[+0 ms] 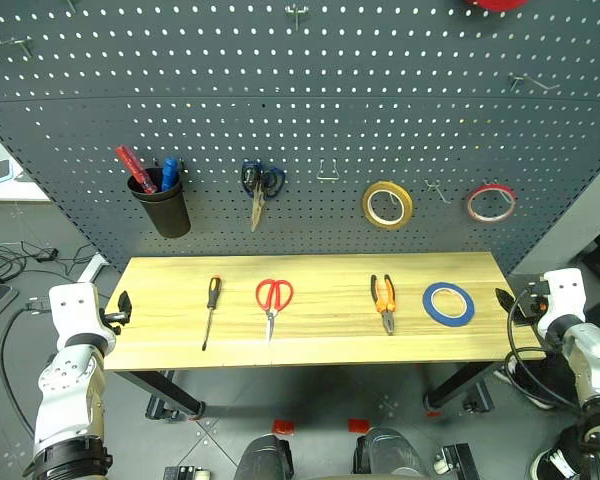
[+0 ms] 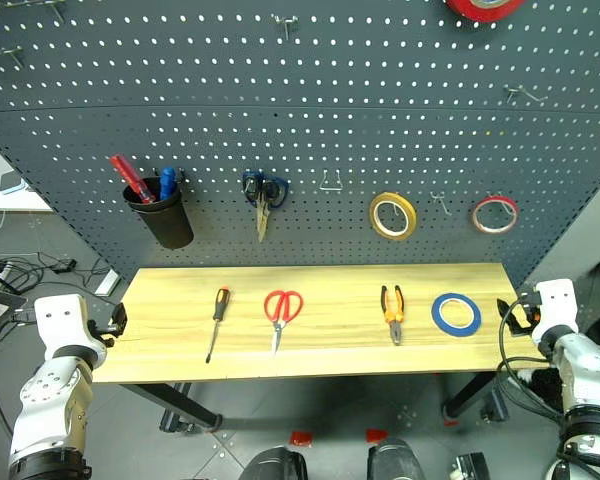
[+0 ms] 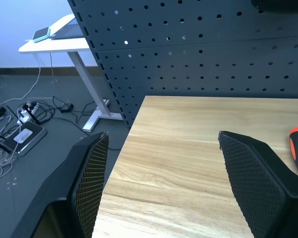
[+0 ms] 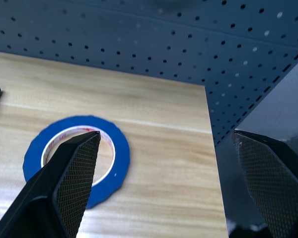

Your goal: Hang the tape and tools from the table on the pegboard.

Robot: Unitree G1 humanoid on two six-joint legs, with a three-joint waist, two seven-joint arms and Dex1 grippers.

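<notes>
Both arms forward and spread wide, one at each end of the table [image 1: 320, 340], neither over its middle. Left gripper [image 1: 124, 306] at the table's left edge, fingers apart with a clear gap between the two black pads [image 3: 92, 186] in the left wrist view, nothing between them; pointing slightly downward and across the left corner of the tabletop. Right gripper [image 1: 507, 300] just off the table's right edge, jaws spread wide, empty; angled slightly down, with the blue tape [image 4: 77, 156] lying ahead of it on the wood, no contact. Neither gripper touches anything.
</notes>
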